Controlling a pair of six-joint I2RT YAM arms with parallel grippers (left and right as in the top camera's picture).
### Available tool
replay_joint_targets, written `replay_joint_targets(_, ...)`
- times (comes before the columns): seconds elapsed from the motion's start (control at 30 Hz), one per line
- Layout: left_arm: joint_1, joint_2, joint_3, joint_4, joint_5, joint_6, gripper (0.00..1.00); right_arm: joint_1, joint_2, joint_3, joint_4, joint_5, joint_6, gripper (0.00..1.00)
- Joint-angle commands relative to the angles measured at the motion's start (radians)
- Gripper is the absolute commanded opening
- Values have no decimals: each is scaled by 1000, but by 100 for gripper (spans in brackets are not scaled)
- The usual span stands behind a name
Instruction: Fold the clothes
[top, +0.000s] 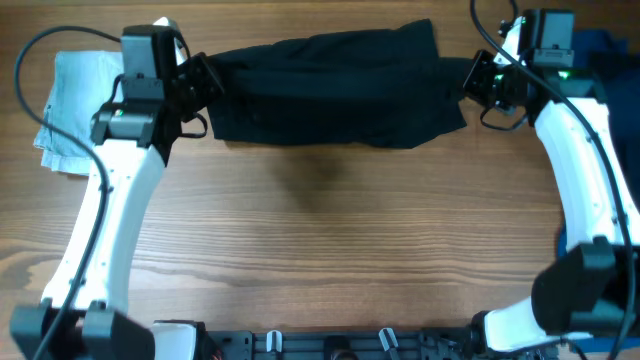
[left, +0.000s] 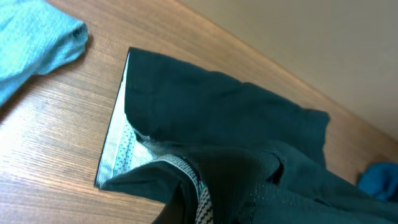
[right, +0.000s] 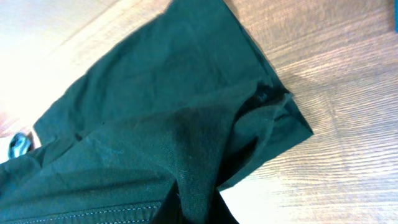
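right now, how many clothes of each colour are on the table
black shorts: 1
pale blue cloth: 1
blue cloth: 1, only partly in view at the right edge
total: 3

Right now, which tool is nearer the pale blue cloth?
Left. The left tool grips the black shorts at the end right beside the pale blue cloth. The right tool grips the shorts' opposite end, far from it.
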Motion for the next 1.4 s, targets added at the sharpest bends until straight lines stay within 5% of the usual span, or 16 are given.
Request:
replay_joint_targets(0.0,28,91,19,31,-133,15,4,-15,80,21,8,55,59,4)
replay_joint_targets(0.53,28,275,19,135,-241,-8,4,-2,162,28,92,109,136,4)
replay_joint_targets(0.97,28,164,19,77,-240,-9,4,-1,108,283,-399,170,156,4)
replay_joint_targets(1.37,28,5,19,-10,-237,-12,4,-1,108,443,-636,192,156,4)
